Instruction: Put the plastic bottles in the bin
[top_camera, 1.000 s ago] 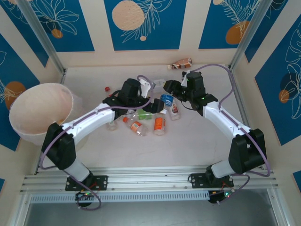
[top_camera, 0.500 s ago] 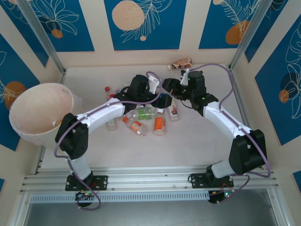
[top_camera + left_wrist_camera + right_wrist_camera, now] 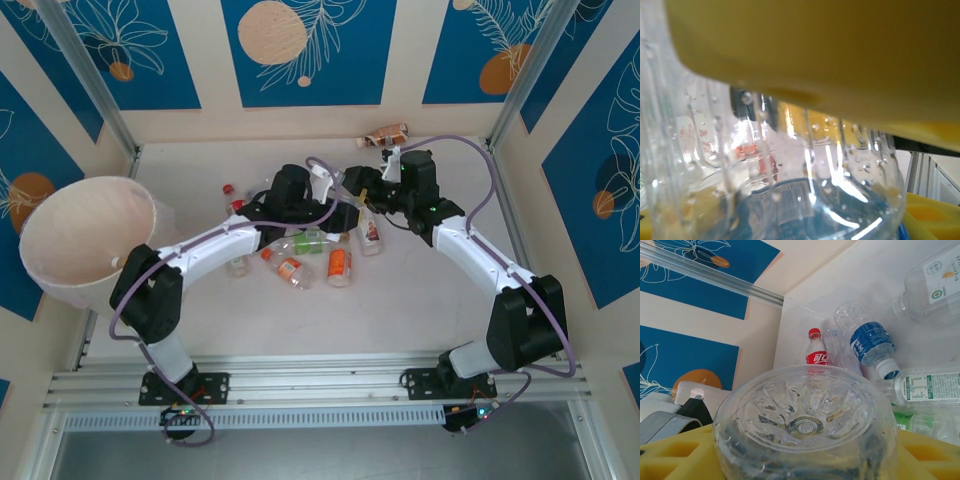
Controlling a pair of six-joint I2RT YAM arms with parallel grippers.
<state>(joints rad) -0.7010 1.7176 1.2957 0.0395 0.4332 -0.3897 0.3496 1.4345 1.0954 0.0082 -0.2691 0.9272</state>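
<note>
Clear bottle (image 3: 805, 425) at mid-table, set between the yellow pads (image 3: 670, 452) of the left gripper (image 3: 345, 208) and right gripper (image 3: 368, 192), which meet nose to nose. Whether either claw clenches it or has released cannot be told. Loose bottles (image 3: 338, 265) lie just beside on the table (image 3: 420, 300). Pale bin (image 3: 85, 235) stands well apart, far left.

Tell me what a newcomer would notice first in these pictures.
The left gripper and right gripper meet mid-table at one clear bottle, its ribbed base looming before the right wrist camera. Around them lie scattered plastic bottles, and the wide pale bin sits at the table's left edge.
</note>
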